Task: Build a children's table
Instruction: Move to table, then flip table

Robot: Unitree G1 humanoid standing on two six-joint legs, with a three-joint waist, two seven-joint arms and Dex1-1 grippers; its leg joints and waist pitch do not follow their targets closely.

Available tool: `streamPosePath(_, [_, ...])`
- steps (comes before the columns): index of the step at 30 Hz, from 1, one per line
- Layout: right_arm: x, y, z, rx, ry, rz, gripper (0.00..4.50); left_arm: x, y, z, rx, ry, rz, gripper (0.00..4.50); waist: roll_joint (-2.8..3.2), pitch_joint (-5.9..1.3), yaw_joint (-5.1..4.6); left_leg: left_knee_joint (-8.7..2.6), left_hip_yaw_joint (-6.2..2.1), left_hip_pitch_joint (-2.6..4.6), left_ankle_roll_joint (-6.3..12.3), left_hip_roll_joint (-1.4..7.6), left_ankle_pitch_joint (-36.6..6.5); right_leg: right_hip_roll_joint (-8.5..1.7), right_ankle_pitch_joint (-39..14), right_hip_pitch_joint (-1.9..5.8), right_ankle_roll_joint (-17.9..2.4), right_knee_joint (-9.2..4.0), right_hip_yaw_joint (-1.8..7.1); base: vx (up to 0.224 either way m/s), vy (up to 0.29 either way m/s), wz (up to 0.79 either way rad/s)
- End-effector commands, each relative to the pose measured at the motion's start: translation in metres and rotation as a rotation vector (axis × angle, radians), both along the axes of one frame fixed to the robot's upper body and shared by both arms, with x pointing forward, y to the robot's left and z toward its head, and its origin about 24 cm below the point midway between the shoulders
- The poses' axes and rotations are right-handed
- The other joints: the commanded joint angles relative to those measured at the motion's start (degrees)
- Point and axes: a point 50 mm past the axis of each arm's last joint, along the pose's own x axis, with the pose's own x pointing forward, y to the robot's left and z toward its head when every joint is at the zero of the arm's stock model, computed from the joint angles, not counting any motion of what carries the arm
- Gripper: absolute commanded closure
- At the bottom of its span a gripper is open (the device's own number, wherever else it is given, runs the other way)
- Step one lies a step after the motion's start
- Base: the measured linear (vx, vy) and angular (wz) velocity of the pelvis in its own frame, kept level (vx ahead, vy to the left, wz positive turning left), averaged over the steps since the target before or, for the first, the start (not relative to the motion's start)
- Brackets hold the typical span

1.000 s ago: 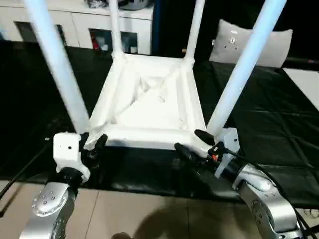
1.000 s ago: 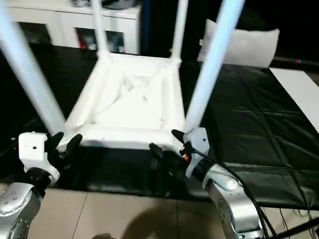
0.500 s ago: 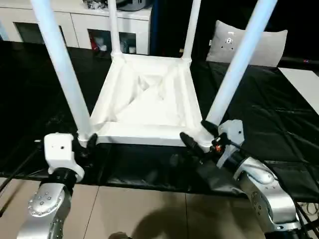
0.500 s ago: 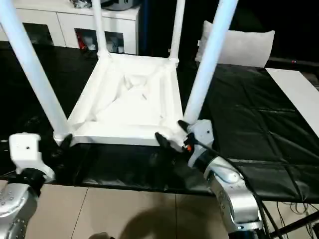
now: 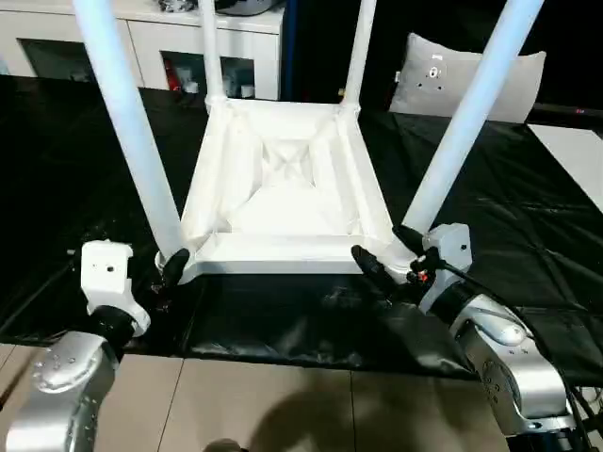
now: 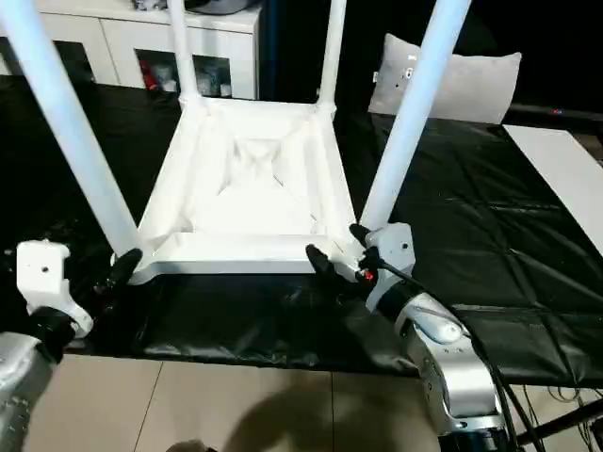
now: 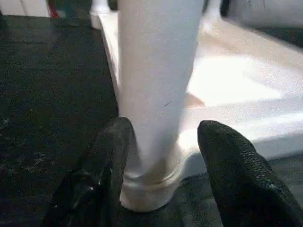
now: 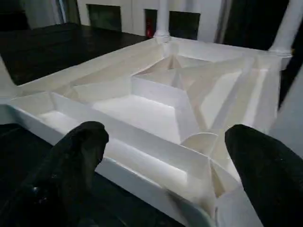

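Left tool (image 7: 161, 156) straddling table leg (image 7: 158, 90)

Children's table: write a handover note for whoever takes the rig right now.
Left gripper: open, fingers either side of the base of the near left leg; whether they touch it is unclear.
Right gripper: wide open at the table's near right corner, holding nothing.
Table: upside down on the black cloth, all four legs standing in their corner sockets.
Left: check the legs are seated, then turn it upright.
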Motion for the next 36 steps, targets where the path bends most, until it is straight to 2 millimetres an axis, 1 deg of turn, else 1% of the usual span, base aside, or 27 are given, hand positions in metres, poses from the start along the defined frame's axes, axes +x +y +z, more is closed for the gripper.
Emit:
streamPosePath(1, [-0.003, 0.002, 0.001, 0.019, -0.001, 0.03, 0.0, 0.007, 0.005, 0.004, -0.019, -0.014, -0.046, 1.75, 0.95, -2.58, 0.18, -5.55, 0.29, 1.41, -1.57, 1.59, -15.1, -1.33, -1.5, 0.32, -9.0, -3.55, 0.68, 0.0, 0.0, 0.0])
streamPosePath(2, [-0.004, 0.005, 0.001, 0.027, 0.005, 0.059, 0.0, 0.01, 0.004, 0.005, -0.042, -0.008, -0.101, 1.75, 0.92, -2.59, 0.14, -5.57, 0.3, 1.34, -1.59, 1.6, -15.1, -1.33, -1.4, 0.35, -9.2, -3.44, 0.68, 0.0, 0.0, 0.0])
streamPosePath(4, [-0.006, 0.007, 0.001, 0.032, 0.009, 0.087, 0.0, 0.013, 0.003, 0.005, -0.05, 0.001, -0.155, 1.75, 0.9, -2.58, 0.26, -5.67, 0.33, 1.49, -1.76, 1.63, -15.8, -1.35, -2.3, 0.22, -9.6, -3.4, 0.68, 0.0, 0.0, 0.0])
streamPosePath(5, [-0.006, 0.009, 0.001, 0.031, 0.013, 0.098, 0.0, 0.015, 0.003, 0.005, -0.042, 0.008, -0.18, 1.75, 1.06, -2.6, 0.26, -5.73, 0.27, 1.35, -1.83, 1.72, -15.4, -1.39, -1.5, 0.34, -9.8, -3.29, 0.65, 0.0, 0.0, 0.0])
streamPosePath(6, [-0.006, 0.009, 0.001, 0.031, 0.013, 0.098, 0.0, 0.015, 0.003, 0.005, -0.042, 0.008, -0.18, 1.75, 1.0, -2.58, 0.2, -5.69, 0.34, 1.34, -1.79, 1.65, -15.2, -1.33, -1.2, 0.3, -9.8, -3.32, 0.67, 0.0, 0.0, 0.0])
streamPosePath(8, [-0.008, 0.012, 0.0, 0.032, 0.022, 0.143, 0.0, 0.024, 0.005, 0.005, -0.028, 0.017, -0.235, 1.75, 1.04, -2.72, 0.33, -5.48, 0.46, 1.53, -1.41, 1.58, -14.3, -1.38, 0.1, 0.28, -10.0, -3.27, 0.73, 0.0, 0.0, 0.0])
streamPosePath(9, [-0.008, 0.013, 0.0, 0.031, 0.024, 0.148, 0.0, 0.025, 0.005, 0.005, -0.027, 0.017, -0.24, 1.64, 1.09, -2.82, 0.48, -5.48, 0.47, 1.59, -1.34, 1.63, -14.0, -1.42, 0.8, 0.3, -10.2, -3.11, 0.72, 0.0, 0.0, 0.0])
streamPosePath(10, [-0.009, 0.016, -0.001, 0.027, 0.031, 0.184, 0.0, 0.029, 0.006, 0.005, -0.012, 0.016, -0.26, 1.56, 1.51, -2.82, 0.58, -5.49, 0.38, 1.53, -1.45, 1.63, -13.7, -1.45, 1.2, 0.33, -10.3, -3.05, 0.7, 0.0, 0.0, 0.0])
streamPosePath(11, [-0.01, 0.017, -0.002, 0.023, 0.035, 0.206, 0.0, 0.031, 0.007, 0.004, -0.007, 0.02, -0.265, 1.56, 1.49, -2.9, 0.65, -5.45, 0.46, 1.64, -1.68, 1.66, -13.8, -1.4, 1.9, 0.36, -10.3, -2.98, 0.66, 0.0, 0.0, 0.0])
streamPosePath(12, [-0.01, 0.018, -0.002, 0.02, 0.038, 0.221, 0.0, 0.032, 0.007, 0.004, -0.005, 0.022, -0.267, 1.39, 1.41, -2.9, 0.7, -5.44, 0.42, 1.64, -1.68, 1.67, -13.7, -1.4, 2.4, 0.39, -10.3, -3.0, 0.64, 0.0, 0.0, 0.0])
streamPosePath(13, [-0.011, 0.019, -0.003, 0.013, 0.04, 0.235, 0.0, 0.033, 0.008, 0.003, 0.006, 0.026, -0.27, 1.28, 1.3, -2.96, 0.73, -5.42, 0.42, 1.47, -1.63, 1.64, -13.2, -1.49, 3.5, 0.61, -10.5, -2.84, 0.61, 0.0, 0.0, 0.0])
streamPosePath(14, [-0.011, 0.02, -0.003, 0.008, 0.04, 0.24, 0.0, 0.034, 0.009, 0.003, 0.015, 0.027, -0.274, 1.2, 1.42, -2.97, 0.69, -5.36, 0.45, 1.52, -1.64, 1.65, -13.1, -1.48, 4.3, 0.56, -10.7, -2.83, 0.6, 0.0, 0.0, 0.0])
streamPosePath(16, [-0.011, 0.023, -0.003, 0.017, 0.043, 0.271, 0.0, 0.035, 0.008, 0.003, 0.006, 0.023, -0.284, 1.12, 1.25, -2.99, 0.74, -5.31, 0.5, 1.42, -1.38, 1.66, -12.5, -1.6, 4.9, 0.69, -11.1, -2.75, 0.62, 0.0, 0.0, 0.0])
streamPosePath(17, [-0.011, 0.024, -0.003, 0.022, 0.041, 0.281, 0.0, 0.036, 0.008, 0.003, 0.003, 0.023, -0.293, 1.02, 1.15, -2.99, 0.7, -5.34, 0.55, 1.45, -1.22, 1.74, -12.8, -1.6, 4.5, 0.66, -11.4, -2.73, 0.61, 0.0, 0.0, 0.0])
streamPosePath(18, [-0.011, 0.025, -0.003, 0.025, 0.041, 0.286, 0.0, 0.037, 0.008, 0.003, 0.004, 0.023, -0.302, 1.02, 1.2, -3.0, 0.73, -5.32, 0.55, 1.49, -1.18, 1.74, -12.8, -1.63, 4.3, 0.63, -11.6, -2.73, 0.61, 0.0, 0.0, 0.0])
streamPosePath(19, [-0.01, 0.027, -0.004, 0.025, 0.041, 0.293, 0.0, 0.038, 0.008, 0.002, 0.012, 0.026, -0.312, 0.79, 1.1, -2.97, 0.75, -5.32, 0.58, 1.47, -1.0, 1.73, -12.9, -1.65, 3.8, 0.61, -11.8, -2.78, 0.64, 0.0, 0.0, 0.0])
streamPosePath(20, [-0.008, 0.028, -0.005, 0.019, 0.041, 0.296, 0.0, 0.04, 0.009, 0.001, 0.022, 0.025, -0.315, 0.73, 0.98, -2.93, 0.72, -5.35, 0.62, 1.43, -0.95, 1.74, -13.1, -1.67, 3.3, 0.61, -11.8, -2.81, 0.67, 0.0, 0.0, 0.0])
streamPosePath(21, [-0.008, 0.029, -0.005, 0.019, 0.041, 0.299, 0.0, 0.04, 0.009, 0.001, 0.022, 0.023, -0.314, 0.73, 1.07, -2.94, 0.78, -5.35, 0.63, 1.51, -0.92, 1.77, -13.3, -1.67, 2.9, 0.51, -11.8, -2.81, 0.69, 0.0, 0.0, 0.0])
streamPosePath(22, [-0.008, 0.03, -0.005, 0.019, 0.041, 0.304, 0.0, 0.042, 0.01, 0.002, 0.02, 0.017, -0.313, 1.07, 1.13, -2.93, 0.86, -5.38, 0.64, 1.56, -1.01, 1.8, -13.7, -1.71, 2.3, 0.46, -11.9, -2.82, 0.71, 0.0, 0.0, 0.0])
streamPosePath(24, [-0.007, 0.031, -0.005, 0.014, 0.039, 0.3, 0.0, 0.042, 0.009, 0.003, 0.001, 0.005, -0.299, 1.08, 1.23, -2.91, 0.97, -5.51, 0.57, 1.55, -1.35, 1.94, -14.4, -1.76, 1.9, 0.42, -12.0, -2.77, 0.7, 0.0, 0.0, 0.0])
streamPosePath(25, [-0.007, 0.032, -0.005, 0.013, 0.039, 0.299, 0.0, 0.042, 0.008, 0.003, -0.015, 0.005, -0.293, 1.07, 1.08, -2.91, 0.96, -5.51, 0.61, 1.51, -1.45, 1.94, -14.5, -1.76, 1.9, 0.48, -12.1, -2.74, 0.7, 0.0, 0.0, 0.0])
streamPosePath(28, [-0.007, 0.035, -0.006, 0.025, 0.061, 0.302, 0.0, 0.042, 0.005, 0.001, -0.042, -0.007, -0.263, 1.54, 1.03, -2.96, 0.98, -5.46, 0.72, 1.47, -1.32, 1.96, -14.0, -1.78, 2.4, 0.45, -12.2, -2.66, 0.73, 0.0, 0.0, 0.0])
streamPosePath(29, [-0.007, 0.037, -0.007, 0.032, 0.071, 0.305, 0.0, 0.042, 0.003, 0.0, -0.055, -0.018, -0.25, 1.46, 1.05, -2.96, 0.99, -5.43, 0.74, 1.47, -1.23, 1.99, -13.9, -1.79, 2.6, 0.46, -12.3, -2.68, 0.73, 0.0, 0.0, 0.0])
streamPosePath(30, [-0.007, 0.037, -0.007, 0.032, 0.072, 0.305, 0.0, 0.042, 0.003, 0.0, -0.056, -0.018, -0.249, 1.55, 1.02, -2.97, 0.99, -5.42, 0.75, 1.44, -1.18, 1.98, -13.7, -1.8, 2.8, 0.5, -12.3, -2.68, 0.73, 0.0, 0.0, 0.0])
streamPosePath(32, [-0.007, 0.04, -0.009, 0.04, 0.084, 0.311, 0.0, 0.042, 0.001, -0.003, -0.073, -0.02, -0.246, 1.96, 0.81, -2.99, 1.11, -5.34, 0.86, 1.43, -0.81, 1.99, -12.9, -1.79, 3.4, 0.5, -12.2, -2.71, 0.73, 0.0, 0.0, 0.0])
streamPosePath(34, [-0.006, 0.041, -0.009, 0.04, 0.087, 0.309, 0.0, 0.042, 0.001, -0.004, -0.064, -0.021, -0.243, 2.01, 1.0, -3.04, 1.2, -5.29, 0.87, 1.45, -0.82, 1.99, -12.5, -1.77, 3.6, 0.43, -12.0, -2.65, 0.73, 0.0, 0.0, 0.0])
streamPosePath(36, [-0.007, 0.041, -0.009, 0.04, 0.091, 0.313, 0.0, 0.043, 0.002, -0.004, -0.063, -0.025, -0.234, 2.06, 0.92, -3.05, 1.18, -5.3, 0.88, 1.45, -0.9, 2.01, -12.3, -1.74, 3.8, 0.45, -11.8, -2.64, 0.71, 0.0, 0.0, 0.0])
